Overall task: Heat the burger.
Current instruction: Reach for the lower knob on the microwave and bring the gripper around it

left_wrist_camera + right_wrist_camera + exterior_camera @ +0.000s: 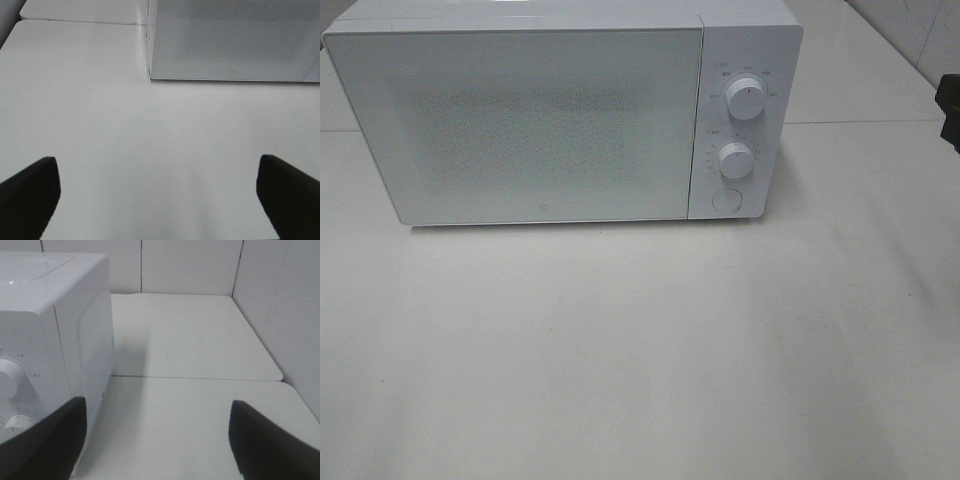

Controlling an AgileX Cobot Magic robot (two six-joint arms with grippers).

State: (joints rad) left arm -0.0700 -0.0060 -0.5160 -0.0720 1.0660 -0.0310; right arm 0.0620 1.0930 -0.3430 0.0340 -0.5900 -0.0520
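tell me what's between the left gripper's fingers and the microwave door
Only bare white tabletop. In the left wrist view nothing stands between the open left gripper and the closed microwave door.

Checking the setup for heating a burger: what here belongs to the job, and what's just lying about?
Job: white box-shaped microwave, door shut; open left gripper; open right gripper. No burger in view.
Lying about: white tabletop, pale wall panels.

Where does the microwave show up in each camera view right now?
Exterior high: microwave upper centre, shut.
Left wrist: its door, beyond the open left gripper.
Right wrist: its knob-side corner, beside the right gripper.
Shared landmark: table seam running under it.
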